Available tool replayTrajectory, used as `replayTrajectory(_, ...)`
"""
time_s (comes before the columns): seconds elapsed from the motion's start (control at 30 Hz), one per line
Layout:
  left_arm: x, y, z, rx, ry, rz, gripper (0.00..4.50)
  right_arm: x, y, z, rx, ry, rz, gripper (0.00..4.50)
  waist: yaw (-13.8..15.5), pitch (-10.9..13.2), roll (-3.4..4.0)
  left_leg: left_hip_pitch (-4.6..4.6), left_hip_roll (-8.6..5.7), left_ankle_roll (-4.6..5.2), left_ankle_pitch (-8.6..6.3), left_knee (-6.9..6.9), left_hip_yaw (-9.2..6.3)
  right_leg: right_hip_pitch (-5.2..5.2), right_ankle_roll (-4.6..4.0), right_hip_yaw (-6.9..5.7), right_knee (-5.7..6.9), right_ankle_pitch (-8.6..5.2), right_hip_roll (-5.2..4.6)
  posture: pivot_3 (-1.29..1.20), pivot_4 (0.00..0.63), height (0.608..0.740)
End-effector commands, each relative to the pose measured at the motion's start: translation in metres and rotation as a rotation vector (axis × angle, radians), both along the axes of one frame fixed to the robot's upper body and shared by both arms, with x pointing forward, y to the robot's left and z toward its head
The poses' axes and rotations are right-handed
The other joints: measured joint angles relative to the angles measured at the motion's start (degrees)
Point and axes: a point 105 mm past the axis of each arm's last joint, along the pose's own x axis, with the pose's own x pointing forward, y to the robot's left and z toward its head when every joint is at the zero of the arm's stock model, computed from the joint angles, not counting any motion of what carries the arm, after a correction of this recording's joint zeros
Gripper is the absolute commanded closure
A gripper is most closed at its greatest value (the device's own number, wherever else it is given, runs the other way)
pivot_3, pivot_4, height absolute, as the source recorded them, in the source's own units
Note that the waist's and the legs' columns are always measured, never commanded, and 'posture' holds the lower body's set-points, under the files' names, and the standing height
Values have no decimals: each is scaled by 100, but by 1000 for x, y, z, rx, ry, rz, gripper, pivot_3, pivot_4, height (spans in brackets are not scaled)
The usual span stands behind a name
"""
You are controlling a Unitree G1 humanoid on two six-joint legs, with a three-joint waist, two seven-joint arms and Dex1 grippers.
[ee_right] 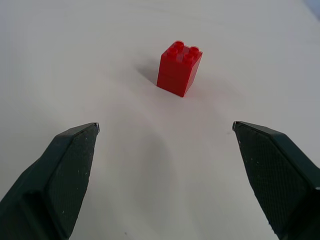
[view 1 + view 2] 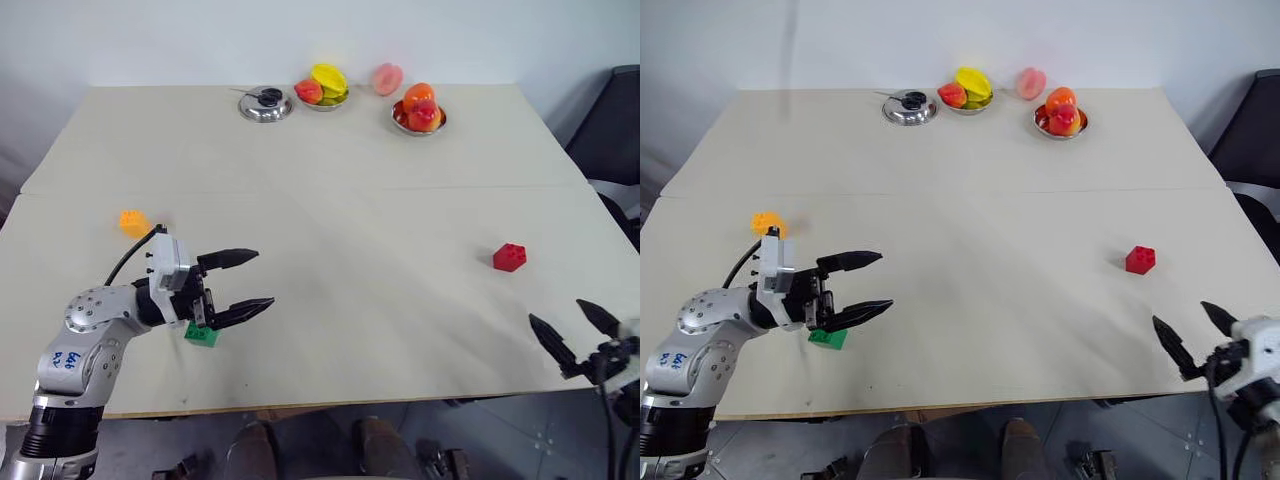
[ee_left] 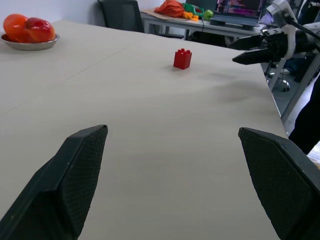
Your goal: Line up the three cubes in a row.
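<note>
Grippers first: the left gripper (image 2: 247, 283) hovers low over the near left part of the table (image 2: 330, 230), its two black fingers spread wide with nothing between them, pointing level across the tabletop toward the right side. Directly under its wrist, tucked just behind the fingers, sits the green cube (image 2: 201, 335), half hidden by the hand; I cannot tell whether the hand touches it. Beyond that gripper, toward the far left edge, lies the orange-yellow cube (image 2: 134, 222), near but apart from it.

The right gripper (image 2: 573, 332) hangs low over the near right part of the table, fingers likewise splayed and empty. Straight ahead of it, a little way in on the tabletop, stands the red cube (image 1: 179, 68), upright with its studs on top; in the right wrist view it sits centred between the open fingers but well short of them.

Far beyond both hands, along the back edge, are a steel lid (image 2: 265, 104) and two bowls of fruit (image 2: 419, 109), plus a loose peach (image 2: 387, 78); they play no part here.

As I read it, the lining up has hardly started: the three cubes are scattered, two on the left and one far off on the right. The right hand looks set to approach the red one. The next move calls for easing forward until the block is between the fingers, closing on its sides, then carrying it leftward toward the other two
</note>
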Motion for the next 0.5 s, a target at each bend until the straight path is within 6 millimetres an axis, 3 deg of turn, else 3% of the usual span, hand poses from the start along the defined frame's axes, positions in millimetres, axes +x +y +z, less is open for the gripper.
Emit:
replayTrajectory(0.03,2,1,5,12,-43,1,39,22,2,25,90,50,-67,0,-2,-1,2,2,0,0,0,0,0,0,0,3,2,0,0,0,150,740)
replayTrajectory(0.13,3,-1,6,10,-47,-3,39,36,2,29,203,127,-123,0,18,-1,1,2,-1,0,0,-6,-3,-4,-1,4,4,-1,1,0,150,740)
replayTrajectory(0.27,4,-2,4,6,-57,0,39,65,-3,40,139,148,-211,0,42,0,2,-13,-4,6,-4,-10,-1,-17,-7,3,2,-4,0,0,150,740)
replayTrajectory(0.5,5,-4,7,6,-77,9,39,99,-3,25,135,220,-274,0,24,0,2,-19,-4,8,-5,-14,3,-25,-5,2,-1,-3,2,0,150,740)
